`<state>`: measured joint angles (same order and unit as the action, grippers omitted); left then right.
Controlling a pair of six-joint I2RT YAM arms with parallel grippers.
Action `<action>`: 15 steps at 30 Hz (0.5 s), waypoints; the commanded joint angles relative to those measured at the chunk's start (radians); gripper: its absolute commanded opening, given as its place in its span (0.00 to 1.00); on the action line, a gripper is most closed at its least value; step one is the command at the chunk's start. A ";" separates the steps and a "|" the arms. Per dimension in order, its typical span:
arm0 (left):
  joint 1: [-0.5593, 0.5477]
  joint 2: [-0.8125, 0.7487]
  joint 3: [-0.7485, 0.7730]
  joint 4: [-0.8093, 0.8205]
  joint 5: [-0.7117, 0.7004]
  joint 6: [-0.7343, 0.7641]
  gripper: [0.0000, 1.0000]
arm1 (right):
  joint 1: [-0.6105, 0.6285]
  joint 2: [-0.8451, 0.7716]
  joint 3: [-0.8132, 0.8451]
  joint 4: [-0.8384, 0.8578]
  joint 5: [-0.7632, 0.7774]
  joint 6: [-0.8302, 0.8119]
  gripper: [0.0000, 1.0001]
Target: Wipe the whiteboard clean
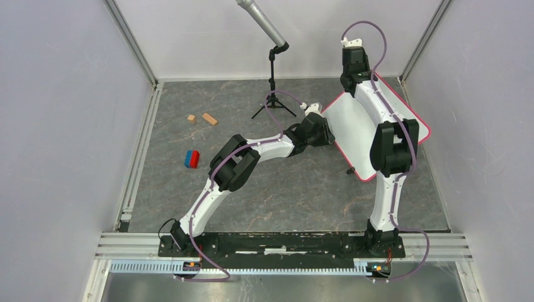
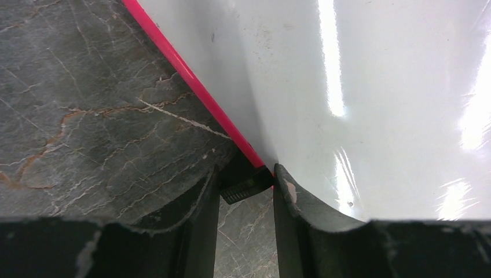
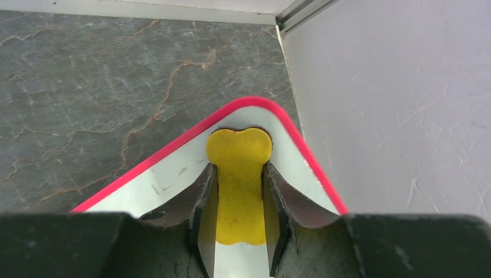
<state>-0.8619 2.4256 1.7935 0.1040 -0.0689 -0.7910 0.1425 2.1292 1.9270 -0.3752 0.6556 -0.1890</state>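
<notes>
The whiteboard lies skewed at the right of the floor, white with a pink-red rim. My left gripper is at its left edge. In the left wrist view the left gripper is closed around the rim and a small black foot of the whiteboard. My right gripper is over the far corner. In the right wrist view it is shut on a yellow bone-shaped piece, which lies flat on the whiteboard near its rounded corner. I see a few faint marks on the visible white surface.
A microphone on a black tripod stand stands at the back, left of the board. Two small wooden blocks and a red-and-blue block lie to the left. The right wall is close beside the board's far corner.
</notes>
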 commanded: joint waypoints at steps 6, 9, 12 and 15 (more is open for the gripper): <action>0.014 0.021 -0.042 -0.143 -0.062 0.007 0.02 | 0.066 0.040 -0.070 -0.010 0.010 0.009 0.31; 0.014 0.021 -0.042 -0.143 -0.064 0.006 0.02 | 0.063 0.046 -0.030 -0.020 0.043 -0.012 0.31; 0.014 0.021 -0.042 -0.143 -0.062 0.007 0.02 | 0.031 0.057 0.057 -0.058 0.048 -0.009 0.32; 0.014 0.021 -0.042 -0.142 -0.062 0.007 0.02 | -0.003 0.047 0.098 -0.065 0.041 -0.006 0.32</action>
<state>-0.8616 2.4256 1.7935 0.1059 -0.0700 -0.7914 0.2054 2.1853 1.9320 -0.4290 0.6693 -0.1963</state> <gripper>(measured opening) 0.420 0.349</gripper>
